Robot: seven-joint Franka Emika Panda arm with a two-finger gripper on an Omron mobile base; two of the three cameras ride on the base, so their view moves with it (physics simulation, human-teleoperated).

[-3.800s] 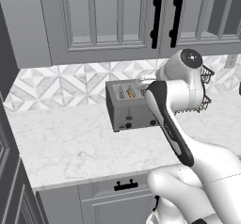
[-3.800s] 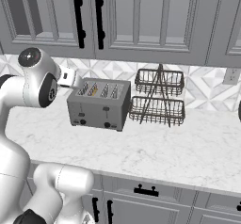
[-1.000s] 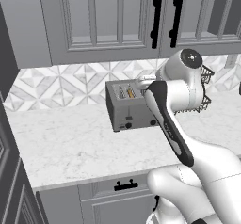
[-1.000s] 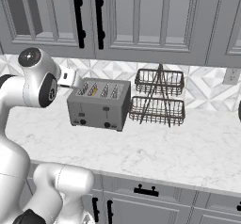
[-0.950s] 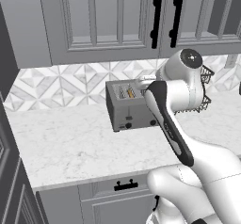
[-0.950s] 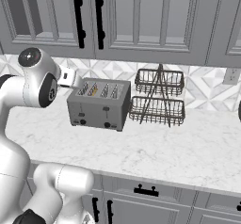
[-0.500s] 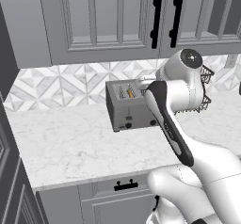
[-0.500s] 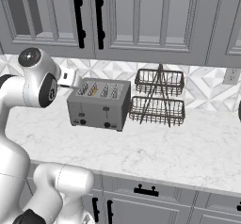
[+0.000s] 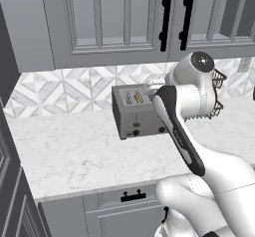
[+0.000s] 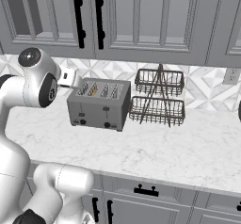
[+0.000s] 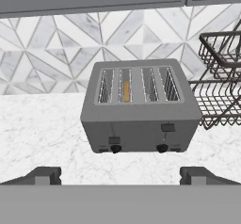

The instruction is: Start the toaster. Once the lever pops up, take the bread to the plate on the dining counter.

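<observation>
From the left base view nothing differs from the frames of the last few seconds: the arm is frozen in the same bend, its white elbow covering the right end of the toaster (image 9: 137,112). The toaster sits on the marble worktop (image 9: 74,151) against the tiled backsplash (image 9: 60,89), at about one o'clock from the picture's centre. A sliver of golden bread (image 9: 138,98) shows in one of its slots.

From the right base view the scene is likewise unchanged. The toaster (image 10: 100,104) stands at about ten o'clock from centre, with the two-tier wire rack (image 10: 157,100) just beside it at its three o'clock side, apart from it. The bread (image 10: 94,90) peeks from the second slot from the left. The arm's white hand reaches toward the toaster's upper left corner.

In the hand view the gripper (image 11: 120,176) is spread wide, its two dark fingertips (image 11: 44,175) far apart at the bottom edge, holding nothing. The toaster (image 11: 139,110) lies at twelve o'clock from them, well apart, front face toward the camera, both slider tabs (image 11: 114,140) and black knobs (image 11: 162,148) visible. The bread (image 11: 126,91) stands down in the second slot from the left. The wire rack (image 11: 221,82) is at two o'clock.
</observation>
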